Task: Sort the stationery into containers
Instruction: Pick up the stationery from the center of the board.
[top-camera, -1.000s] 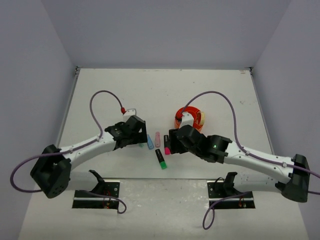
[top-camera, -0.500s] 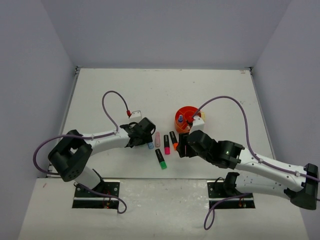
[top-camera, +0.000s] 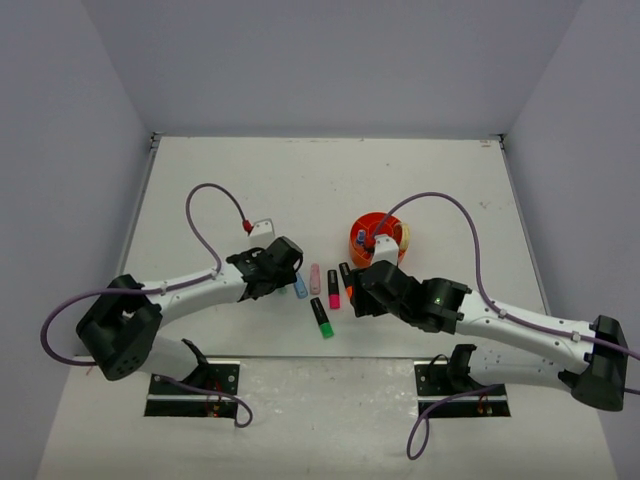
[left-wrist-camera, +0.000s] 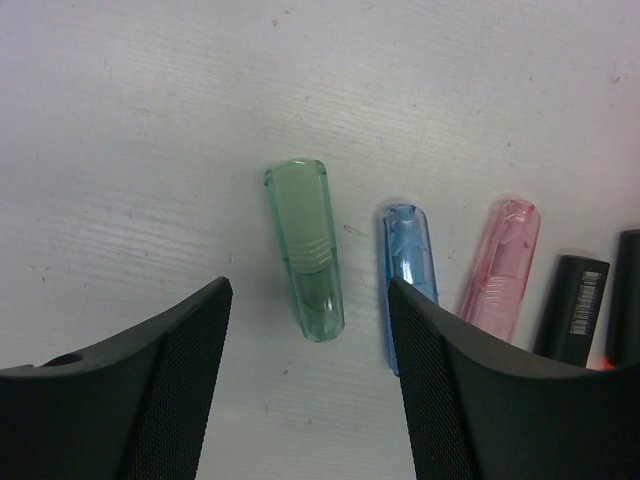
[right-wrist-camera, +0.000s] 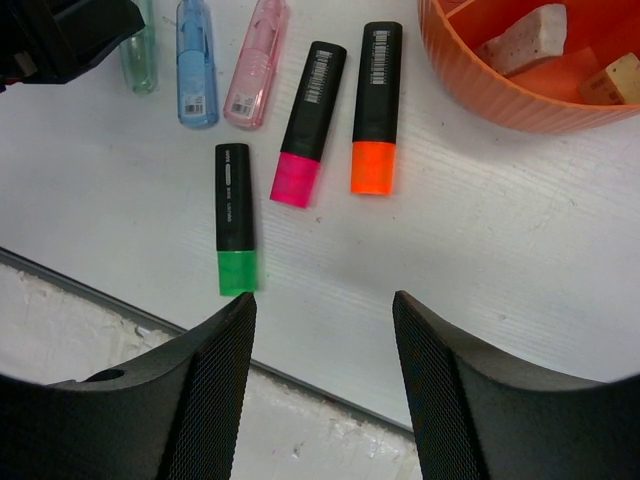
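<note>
Orange organiser (right-wrist-camera: 480, 90) stands right of centre on the table (top-camera: 300, 180) and is partly filled. Two pale pieces (right-wrist-camera: 525, 25) lie in its outer compartments, and the overhead view shows a small blue item (top-camera: 360, 237) standing in it, too small to name. A cream tape roll (top-camera: 403, 235) sits at its far right side; I cannot tell whether it is inside or just beside. Six markers lie unsorted in a loose row left of the organiser: green marker (left-wrist-camera: 305, 250), blue marker (left-wrist-camera: 408, 270) and pink marker (left-wrist-camera: 500, 265) side by side, then the pink-capped marker (right-wrist-camera: 310, 125) and orange-capped marker (right-wrist-camera: 376, 105). The green-capped marker (right-wrist-camera: 235, 220) is just nearer the arms. The orange-capped one lies nearest the organiser but apart from it. Left gripper (left-wrist-camera: 310, 300) is low over the green marker, its jaws parted and standing one on each side. A gap shows on both sides, so nothing is gripped; its right finger overlaps the blue marker's lower end in the wrist view. Right gripper (right-wrist-camera: 322, 300) hangs above bare table near the front edge, jaws parted and empty, with the black markers ahead of it. Judgement: the task is less than half done. The step in hand looks like a pick of the green marker, with five more markers left for transfer. No pen is visible.
</note>
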